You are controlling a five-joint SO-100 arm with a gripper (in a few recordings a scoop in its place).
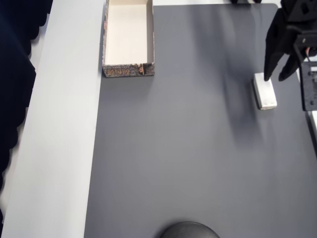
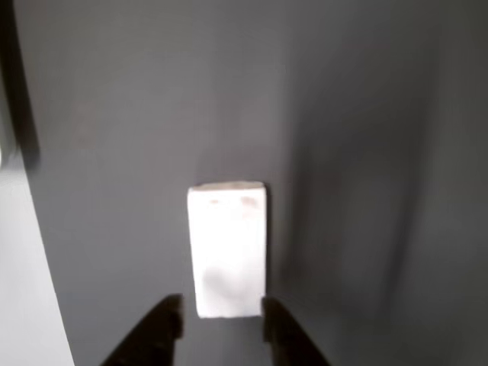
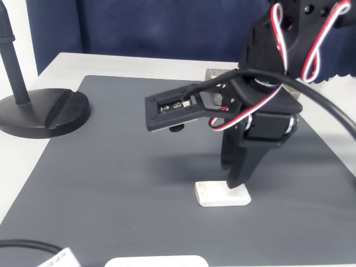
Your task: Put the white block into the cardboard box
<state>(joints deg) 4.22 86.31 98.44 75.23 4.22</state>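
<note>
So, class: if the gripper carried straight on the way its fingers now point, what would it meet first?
Most likely the white block: the gripper points down with open fingers over its near end. The grey mat lies beneath. Depth is unclear.

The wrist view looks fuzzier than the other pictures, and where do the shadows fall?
Wrist view: soft focus, the white block has hazy edges, and the gripper tips are blurred. Overhead view: sharper, with a faint shadow streaking the grey mat left of the block. Fixed view: crisp, with a soft shadow on the mat beside the block.
</note>
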